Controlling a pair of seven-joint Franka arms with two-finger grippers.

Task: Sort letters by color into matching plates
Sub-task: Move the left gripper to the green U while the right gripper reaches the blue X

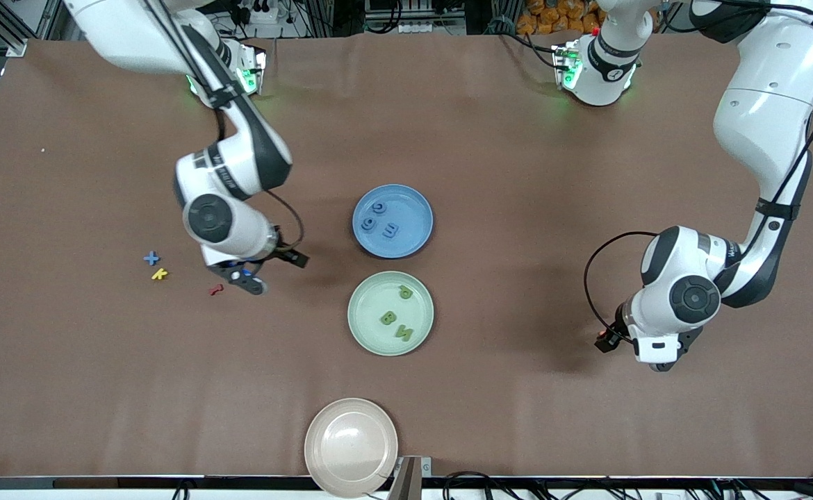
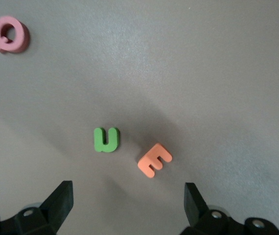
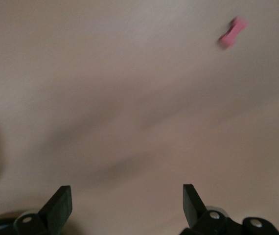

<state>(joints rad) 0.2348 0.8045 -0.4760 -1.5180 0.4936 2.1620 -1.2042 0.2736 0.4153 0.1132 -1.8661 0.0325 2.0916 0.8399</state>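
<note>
Red piece [image 1: 216, 289] beside right hand [image 1: 248, 278]

The green plate [image 1: 361, 326] holds three green foam letters: a "P" [image 1: 405, 292], a "B" [image 1: 388, 318] and an "N" [image 1: 404, 333]. The three blue pieces [image 1: 381, 220] in the blue plate [image 1: 417, 243] are too small to read with certainty. Toward the right arm's end of the table lie a blue plus sign [image 1: 151, 258] and a yellow "K" [image 1: 159, 273]. The left wrist view shows a pink "Q" [image 2: 10, 34], a green "U" [image 2: 106, 140] and an orange "E" [image 2: 154, 160] on the table.
</note>
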